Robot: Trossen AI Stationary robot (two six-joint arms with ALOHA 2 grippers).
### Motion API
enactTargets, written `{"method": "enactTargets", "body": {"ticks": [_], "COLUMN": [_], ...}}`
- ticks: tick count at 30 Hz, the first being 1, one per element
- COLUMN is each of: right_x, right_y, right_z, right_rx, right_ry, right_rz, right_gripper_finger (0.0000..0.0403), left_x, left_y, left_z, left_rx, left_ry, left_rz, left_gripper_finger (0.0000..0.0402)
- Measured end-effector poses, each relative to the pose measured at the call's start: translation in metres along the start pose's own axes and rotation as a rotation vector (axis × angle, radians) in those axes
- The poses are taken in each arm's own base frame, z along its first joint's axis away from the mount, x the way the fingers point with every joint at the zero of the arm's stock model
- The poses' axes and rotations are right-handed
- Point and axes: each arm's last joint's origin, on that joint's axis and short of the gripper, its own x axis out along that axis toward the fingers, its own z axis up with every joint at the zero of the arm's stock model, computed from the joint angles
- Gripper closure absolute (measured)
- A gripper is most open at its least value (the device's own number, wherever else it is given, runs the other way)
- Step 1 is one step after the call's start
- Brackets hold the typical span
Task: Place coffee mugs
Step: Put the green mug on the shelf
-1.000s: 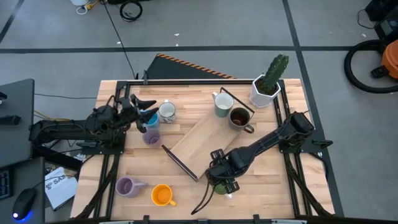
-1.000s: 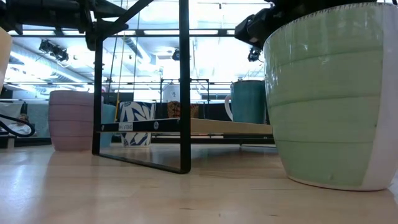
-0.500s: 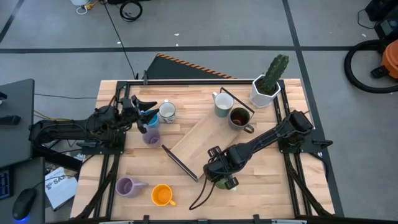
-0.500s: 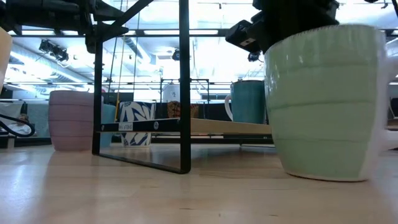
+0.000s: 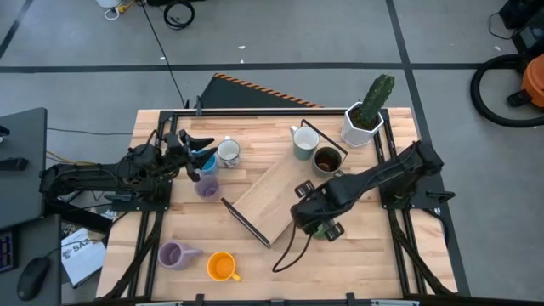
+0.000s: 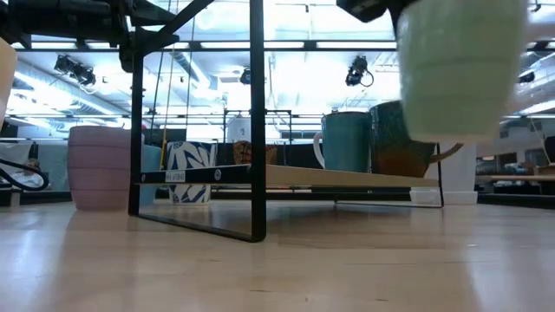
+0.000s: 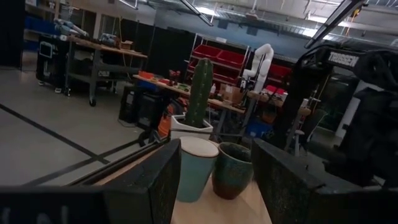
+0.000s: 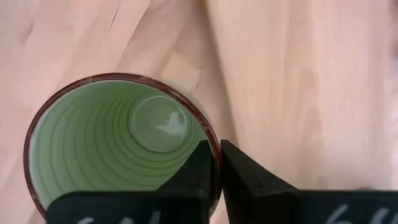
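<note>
- We see the right tool (image 5: 316, 223) beside the near right edge of the raised wooden board (image 5: 276, 197), its fingers (image 8: 239, 180) pinched narrowly on the rim of the green mug (image 8: 118, 140), one inside and one outside the wall.
- In the low view the green mug (image 6: 458, 74) hangs clear of the surface (image 6: 277, 269), upright, with open air under its base.
- The left tool (image 5: 197, 157) rests at the far left of the surface (image 5: 365, 255), beside the bright blue mug (image 5: 206, 163); its fingers (image 7: 149, 186) stand wide apart and hold nothing.
- Just beside it we find the patterned white mug (image 5: 227, 152) and a lavender mug (image 5: 206, 185).
- At the board's far end stand the pale grey mug (image 5: 304, 143) and the dark brown mug (image 5: 328, 161), close together.
- Near the front left edge sit a second lavender mug (image 5: 174, 254) and the orange mug (image 5: 221, 267).
- The potted cactus (image 5: 367, 112) occupies the far right corner.
</note>
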Motion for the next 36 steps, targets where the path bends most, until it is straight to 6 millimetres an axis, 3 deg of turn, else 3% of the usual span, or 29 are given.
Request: {"method": "enactTargets", "body": {"ticks": [7,15,25,36], "right_x": [-0.007,-0.003,0.006,0.024], "right_y": [-0.044,-0.084,-0.112,-0.127], "right_z": [-0.008,-0.012,-0.022,-0.038], "right_rx": [0.152,0.116,0.067,0.048], "right_ry": [-0.025,-0.005,-0.018,0.003], "right_rz": [-0.02,0.004,0.03,0.07], "right_gripper_finger": [0.0381,0.0381,0.0378,0.0377], "left_x": [0.0,0.0,0.0,0.0], "left_y": [0.0,-0.001,-0.001,-0.001], "left_z": [0.002,0.003,0.003,0.003], "left_rx": [0.018,0.042,0.042,0.042], "left_ry": [-0.019,-0.034,-0.034,-0.033], "left_rz": [0.0,-0.003,-0.004,-0.003], "left_gripper_finger": [0.0201,0.0201,0.0201,0.0201]}}
